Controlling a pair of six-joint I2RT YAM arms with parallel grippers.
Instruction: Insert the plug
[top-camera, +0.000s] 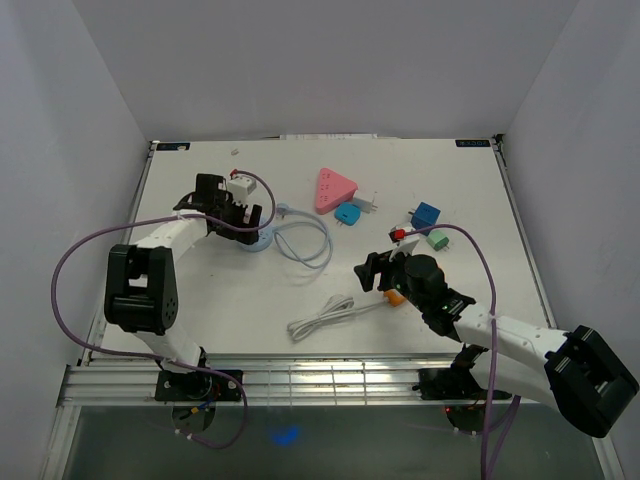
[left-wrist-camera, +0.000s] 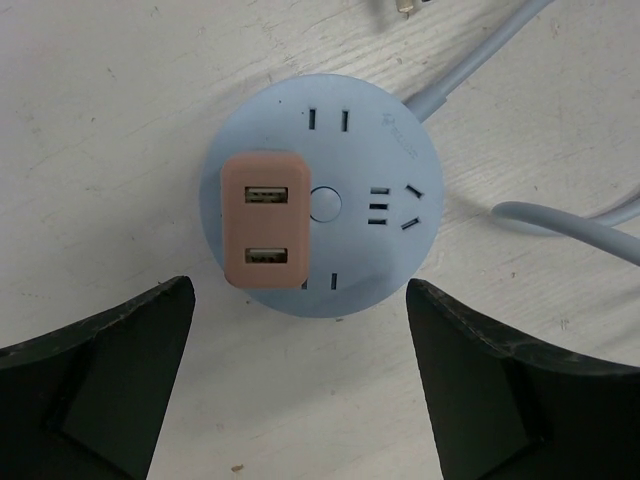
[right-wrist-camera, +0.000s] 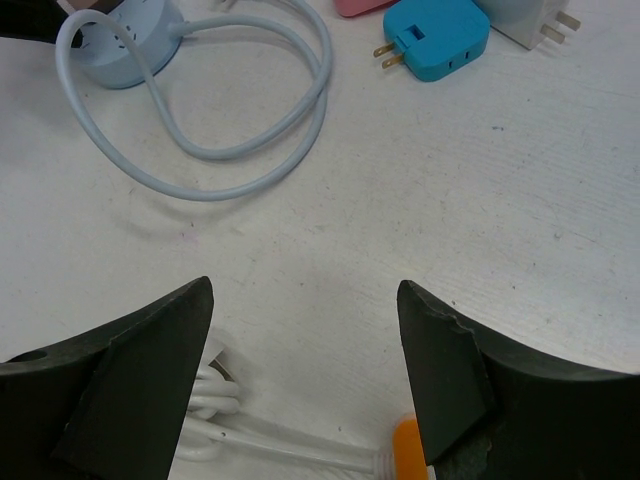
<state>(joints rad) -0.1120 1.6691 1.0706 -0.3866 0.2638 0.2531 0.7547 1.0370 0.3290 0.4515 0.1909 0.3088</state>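
Left gripper (top-camera: 243, 213) above round blue socket (top-camera: 259, 244)

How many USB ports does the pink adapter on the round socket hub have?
2, both on the pink adapter: upper USB port and lower USB port. None look hidden.

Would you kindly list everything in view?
socket hub: 1, pale blue, left side
hub cable: 1, pale blue, looped nearby
USB adapter: 1, salmon, plugged into hub
triangular power strip: 1, pink, far centre
flat adapter: 1, teal, beside strip
pronged adapter: 1, white, beside strip
cube adapter: 1, blue, right of centre
small adapter: 1, green, near cube
coiled cable: 1, white, orange end, near centre
left gripper: 1, black, open over hub
right gripper: 1, black, open
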